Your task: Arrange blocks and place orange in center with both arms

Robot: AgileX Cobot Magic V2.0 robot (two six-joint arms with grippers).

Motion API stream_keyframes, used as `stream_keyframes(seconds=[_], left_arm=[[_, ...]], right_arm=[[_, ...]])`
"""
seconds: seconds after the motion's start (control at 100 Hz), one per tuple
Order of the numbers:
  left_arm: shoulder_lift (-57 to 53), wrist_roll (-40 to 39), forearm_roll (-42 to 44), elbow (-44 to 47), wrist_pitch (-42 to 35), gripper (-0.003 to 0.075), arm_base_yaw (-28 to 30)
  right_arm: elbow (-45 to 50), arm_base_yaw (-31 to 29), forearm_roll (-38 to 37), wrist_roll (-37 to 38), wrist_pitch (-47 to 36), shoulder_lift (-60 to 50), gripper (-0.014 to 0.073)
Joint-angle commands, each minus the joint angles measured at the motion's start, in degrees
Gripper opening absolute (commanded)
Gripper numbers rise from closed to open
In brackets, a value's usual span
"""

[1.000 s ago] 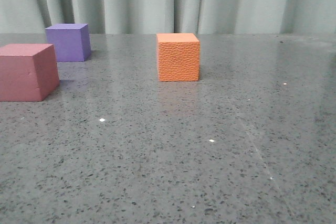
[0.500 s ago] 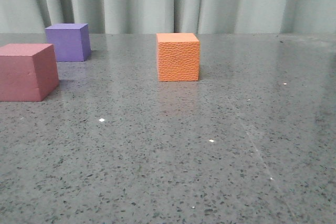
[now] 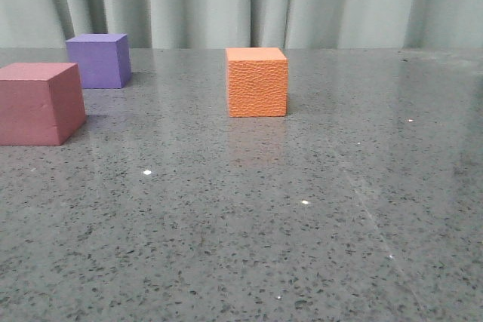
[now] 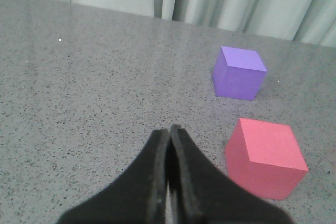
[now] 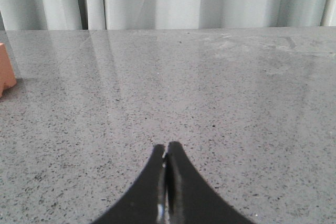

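The orange block (image 3: 256,82) with a pebbled surface stands near the middle of the table in the front view; only its edge (image 5: 6,73) shows in the right wrist view. At the left edge sits the red-pink block (image 3: 39,103), with the purple block (image 3: 98,60) farther back. Both show in the left wrist view, red-pink block (image 4: 265,157) close beside the fingers, purple block (image 4: 239,73) beyond it. My left gripper (image 4: 169,129) is shut and holds nothing. My right gripper (image 5: 166,146) is shut and empty over bare table. Neither gripper appears in the front view.
The grey speckled tabletop (image 3: 302,209) runs back to a pale green curtain (image 3: 249,1) at its far edge.
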Motion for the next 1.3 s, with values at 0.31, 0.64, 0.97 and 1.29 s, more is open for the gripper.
stream_keyframes(seconds=[0.31, 0.64, 0.97, 1.29], left_arm=[[26.64, -0.04, -0.1, -24.79, 8.39, -0.0013, -0.07], [30.42, 3.66, -0.07, -29.2, 8.81, 0.0173, -0.07], [30.32, 1.11, -1.01, -31.25, 8.56, 0.0657, -0.07], [31.95, 1.29, -4.89, -33.84, 5.6, 0.0639, -7.55]], right_arm=[[-0.82, -0.3, 0.0, -0.6, -4.77, -1.45, -0.0067], [-0.82, -0.3, 0.0, -0.6, -4.77, -1.45, -0.0067], [-0.82, -0.3, 0.0, -0.6, -4.77, -1.45, -0.0067], [-0.82, -0.3, 0.0, -0.6, -4.77, -1.45, -0.0067]])
